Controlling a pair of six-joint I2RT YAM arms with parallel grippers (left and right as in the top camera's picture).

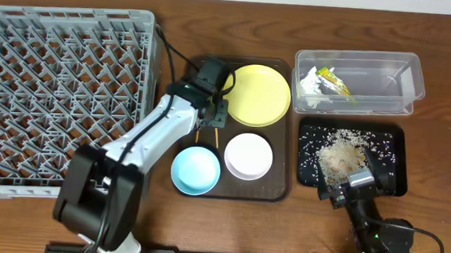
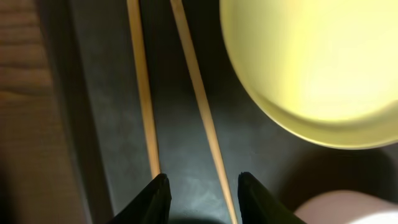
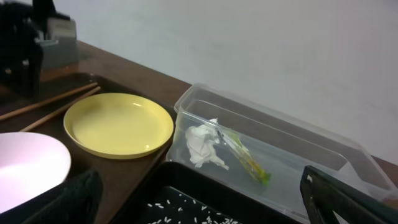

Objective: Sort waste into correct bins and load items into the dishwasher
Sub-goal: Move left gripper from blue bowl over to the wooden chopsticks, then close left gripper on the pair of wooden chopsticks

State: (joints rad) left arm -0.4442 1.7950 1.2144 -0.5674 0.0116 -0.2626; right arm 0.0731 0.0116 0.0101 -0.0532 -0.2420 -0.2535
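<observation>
Two wooden chopsticks (image 2: 142, 93) lie side by side on the brown tray (image 1: 278, 188), left of the yellow plate (image 1: 259, 95). My left gripper (image 2: 202, 180) hovers low over their near ends, jaws partly apart. One stick runs between the fingers and the other meets the left fingertip (image 2: 158, 183). A white bowl (image 1: 248, 155) and a blue bowl (image 1: 195, 170) sit on the tray's front half. The clear tub (image 1: 385, 77) holds the tissue (image 3: 202, 146) and the wrapper (image 3: 245, 158). Rice crumbs (image 1: 341, 157) lie in the black tray (image 1: 398, 133). My right gripper (image 3: 200, 177) stands open at that tray's near edge.
The grey dish rack (image 1: 63, 93) fills the table's left side, close to the brown tray's left edge. The left arm reaches from the front across the gap between rack and tray. The clear tub and black tray stand one behind the other at the right.
</observation>
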